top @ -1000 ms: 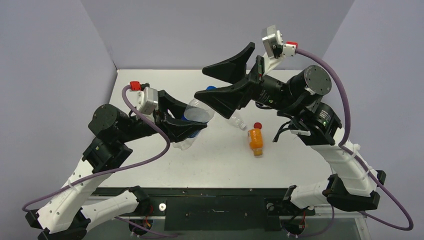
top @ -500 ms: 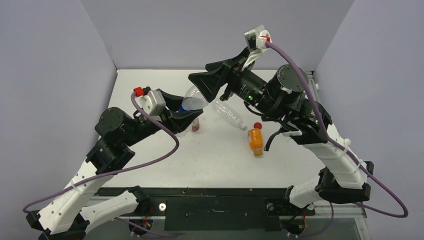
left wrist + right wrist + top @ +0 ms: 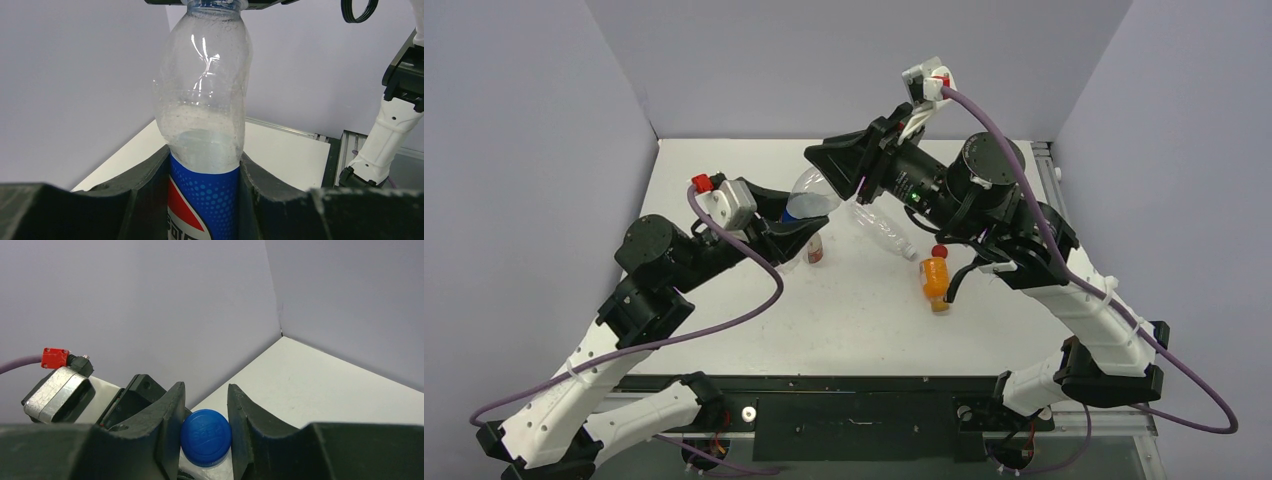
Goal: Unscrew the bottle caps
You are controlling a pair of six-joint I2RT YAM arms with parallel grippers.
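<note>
Blue round plastic screw cap (image 3: 206,437) tops the clear plastic bottle with the blue Pepsi label (image 3: 205,115), which is held up above the white table (image 3: 864,310). The right gripper (image 3: 206,407) has its fingers clamped on that cap, one either side. The left gripper (image 3: 205,190) squeezes the labelled body. Down on the table, a squat orange bottle (image 3: 936,282) lies near a clear unlabelled bottle (image 3: 882,232).

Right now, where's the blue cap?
Right wrist view: the blue cap is pinched in the right claw, atop the Pepsi bottle the left claw holds.
</note>
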